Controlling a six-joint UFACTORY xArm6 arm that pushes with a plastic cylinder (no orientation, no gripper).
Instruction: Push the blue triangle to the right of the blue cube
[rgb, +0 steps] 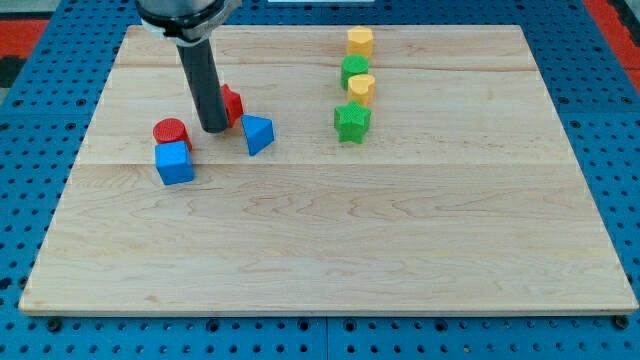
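Toward the left edge of the wooden board (330, 250), the blue cube (175, 162) is sitting with a red cylinder (171, 131) touching its far side; just to the right, my tip (214, 129) is resting on the board, holding nothing, since the rod has no fingers to open or close; a red block (231, 104) is showing partly behind the rod, its shape unclear; the blue triangle (258, 133) is lying just right of my tip, apart from the cube; nearer the top edge, right of centre, a column is running: yellow block (360, 41), green block (355, 70), another yellow block (361, 88), green star (352, 121).
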